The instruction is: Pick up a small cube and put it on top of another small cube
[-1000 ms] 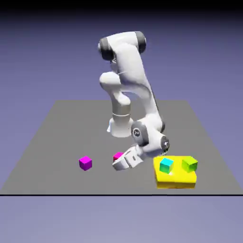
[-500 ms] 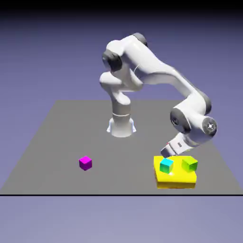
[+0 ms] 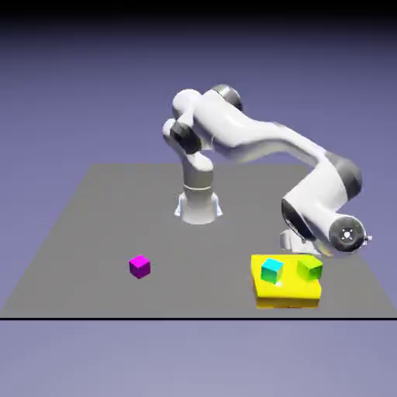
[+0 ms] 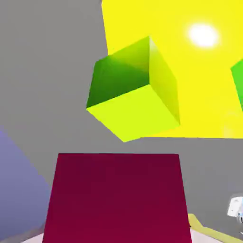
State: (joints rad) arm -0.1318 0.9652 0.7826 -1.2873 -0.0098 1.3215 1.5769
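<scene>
Here, going from left to right, a magenta-purple cube (image 3: 139,266) was seen alone on the grey desk (image 3: 93,225), well apart from the hand (image 3: 298,242). Further right, a flat yellow block (image 3: 288,291) was found just below and in front of the hand, with a cyan cube (image 3: 271,270) and a green cube (image 3: 309,268) carried on top of it. The hand itself was set low behind the block, largely hidden by the wrist. In the hand view, the small crimson cube (image 4: 116,197) was shown large at the bottom middle, pinched in the hand with the fingertips hidden behind it. Just beyond it, the green cube (image 4: 135,92) was seen on the yellow block (image 4: 199,61).
</scene>
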